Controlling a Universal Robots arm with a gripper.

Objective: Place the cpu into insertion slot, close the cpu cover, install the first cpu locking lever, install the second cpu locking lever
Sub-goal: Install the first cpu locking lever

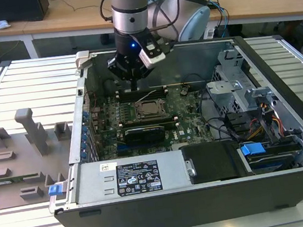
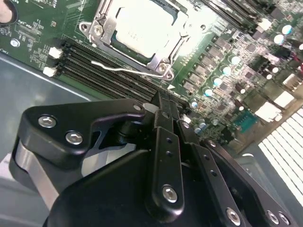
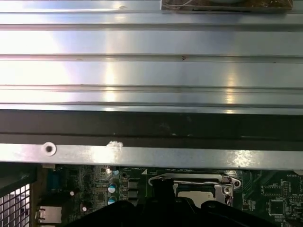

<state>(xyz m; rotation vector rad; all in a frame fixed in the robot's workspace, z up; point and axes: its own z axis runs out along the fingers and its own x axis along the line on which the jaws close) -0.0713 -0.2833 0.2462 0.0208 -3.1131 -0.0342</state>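
1. Exterior view: the pincer [image 1: 135, 85] hangs inside the open case [image 1: 277, 59], just above the memory slots [image 1: 140, 92] on the far side of the slot [image 1: 150, 109].
2. Second wrist view: the cpu [image 2: 137, 29] lies in its socket with the cover [image 2: 105, 20] down around it; the pincer's fingers [image 2: 165, 113] are pressed together and hold nothing.
3. A thin lever [image 2: 123, 70] lies loose beside the cover's edge, so I judge it is not locked yet.
4. Risk: if the closed tips come down a little off the lever, they can slide off the wire and hit the memory slots or the board [image 2: 222, 61].
5. Risk: if the lever misses its hook, it can spring back up.
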